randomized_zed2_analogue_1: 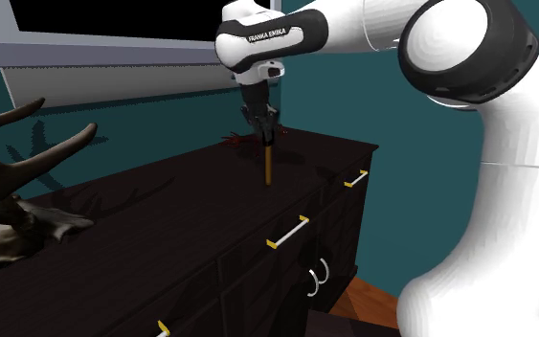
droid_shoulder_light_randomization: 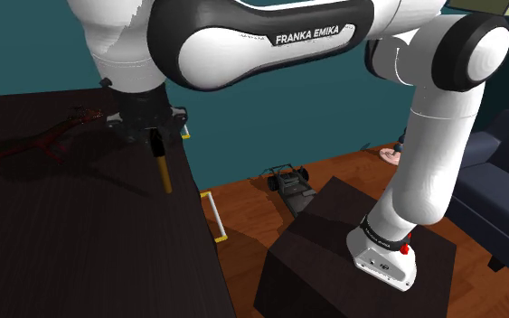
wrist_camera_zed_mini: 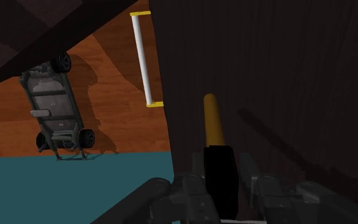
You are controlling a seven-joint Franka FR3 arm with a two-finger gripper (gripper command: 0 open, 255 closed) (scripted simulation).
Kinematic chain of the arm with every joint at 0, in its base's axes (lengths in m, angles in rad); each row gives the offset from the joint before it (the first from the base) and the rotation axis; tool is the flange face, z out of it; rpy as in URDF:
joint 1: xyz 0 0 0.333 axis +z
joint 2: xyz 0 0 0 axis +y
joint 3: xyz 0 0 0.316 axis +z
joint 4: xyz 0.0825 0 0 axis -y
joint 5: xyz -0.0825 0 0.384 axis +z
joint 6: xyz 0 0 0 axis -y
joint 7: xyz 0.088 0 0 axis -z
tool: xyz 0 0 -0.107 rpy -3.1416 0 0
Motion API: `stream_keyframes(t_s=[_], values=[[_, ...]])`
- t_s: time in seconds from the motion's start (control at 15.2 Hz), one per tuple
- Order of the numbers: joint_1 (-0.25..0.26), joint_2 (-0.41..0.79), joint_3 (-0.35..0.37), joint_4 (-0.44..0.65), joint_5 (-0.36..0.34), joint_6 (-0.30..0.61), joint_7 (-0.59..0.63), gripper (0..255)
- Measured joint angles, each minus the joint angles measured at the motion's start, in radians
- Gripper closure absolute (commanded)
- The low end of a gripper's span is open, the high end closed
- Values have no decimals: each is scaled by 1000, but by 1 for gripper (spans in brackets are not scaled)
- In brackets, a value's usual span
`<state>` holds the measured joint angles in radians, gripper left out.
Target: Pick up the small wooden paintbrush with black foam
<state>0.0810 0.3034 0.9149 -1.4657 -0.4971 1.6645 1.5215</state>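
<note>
End effector clamped on the black foam head of the paintbrush, one finger on either side of the foam. Brush hangs over the dark tabletop, near its edge. Long axis close to vertical: foam end up in the fingers, yellow-brown handle pointing down at the surface. Lower tip touching tabletop or not: cannot tell. White drawer handle just past the edge. Grey wheeled object lies on the wooden floor beyond.
</note>
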Motion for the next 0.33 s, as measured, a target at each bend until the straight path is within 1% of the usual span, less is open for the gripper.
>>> stream_keyframes(t_s=[0.33], values=[[28, 17, -1, 83, -11, -69, -11, 255]])
